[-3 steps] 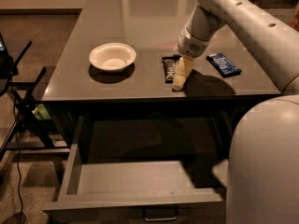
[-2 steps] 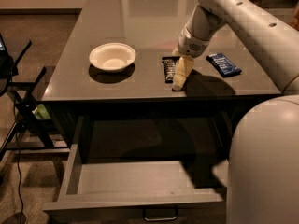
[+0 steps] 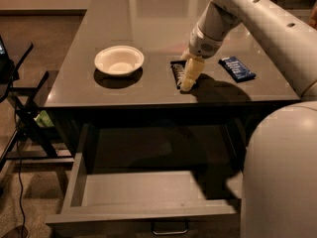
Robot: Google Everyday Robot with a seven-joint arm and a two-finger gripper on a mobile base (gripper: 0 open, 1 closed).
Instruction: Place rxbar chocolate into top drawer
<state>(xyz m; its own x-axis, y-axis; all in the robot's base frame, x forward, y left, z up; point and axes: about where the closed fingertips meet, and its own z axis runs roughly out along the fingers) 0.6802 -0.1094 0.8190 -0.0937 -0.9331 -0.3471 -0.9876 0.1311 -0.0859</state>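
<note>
The rxbar chocolate [image 3: 177, 74], a small black-wrapped bar with white lettering, lies on the grey tabletop [image 3: 148, 24] near the front edge, right of the white bowl. My gripper [image 3: 188, 76] is down at the bar's right side, its pale fingers [image 3: 191, 74] reaching to the tabletop and covering part of the bar. The top drawer [image 3: 148, 195] is pulled out below the table's front, with a light grey inside and a metal loop handle [image 3: 170, 229].
A white bowl [image 3: 119, 60] sits left of the bar. A blue-wrapped bar [image 3: 237, 68] lies to the right of my gripper. My robot's white body [image 3: 280, 172] fills the lower right. A black stand with cables [image 3: 20, 123] is at the left.
</note>
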